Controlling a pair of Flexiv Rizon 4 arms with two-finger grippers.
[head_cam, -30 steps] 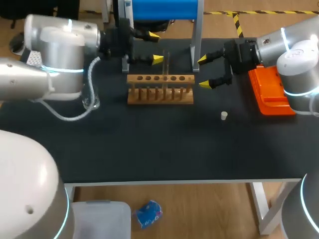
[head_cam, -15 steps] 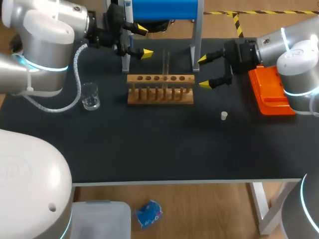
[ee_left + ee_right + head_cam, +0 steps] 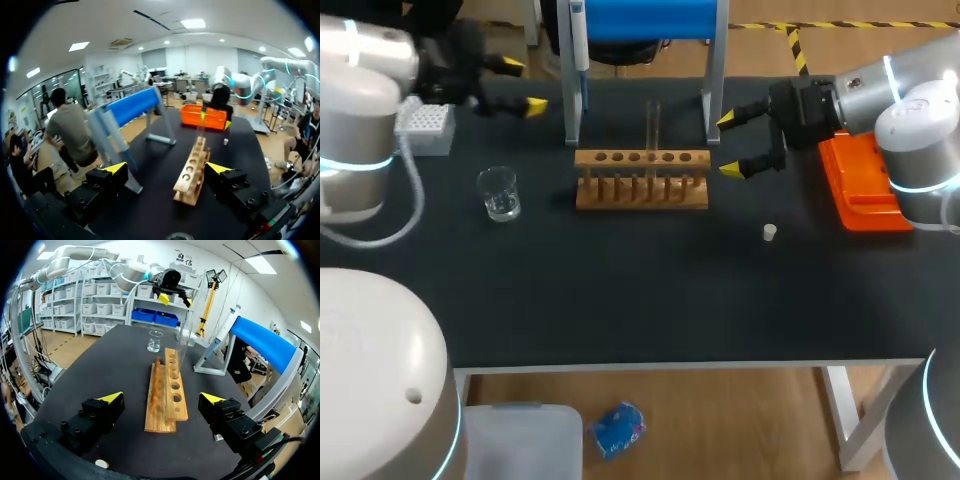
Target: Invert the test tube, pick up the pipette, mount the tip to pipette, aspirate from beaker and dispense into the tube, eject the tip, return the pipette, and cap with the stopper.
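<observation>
A clear test tube [image 3: 653, 125] stands upright in the wooden rack [image 3: 641, 178]; the right wrist view shows the tube [image 3: 184, 342] near the rack's [image 3: 167, 395] middle. The pipette [image 3: 579, 35] hangs on the blue stand [image 3: 640, 18]. A glass beaker [image 3: 500, 192] sits left of the rack, and a tip box [image 3: 425, 125] is at the far left. A small white stopper [image 3: 770, 232] lies right of the rack. My left gripper [image 3: 523, 86] is open and empty between tip box and stand. My right gripper [image 3: 729, 145] is open and empty just right of the rack.
An orange tray [image 3: 860, 185] lies at the table's right edge under my right arm. In the left wrist view the rack [image 3: 192, 167] runs ahead between the open fingers of my left gripper [image 3: 167, 167], with the orange tray [image 3: 202, 116] beyond.
My left arm has drawn back leftward from beside the test tube, uncovering the beaker and tip box. The right arm, rack and tube have stayed put.
</observation>
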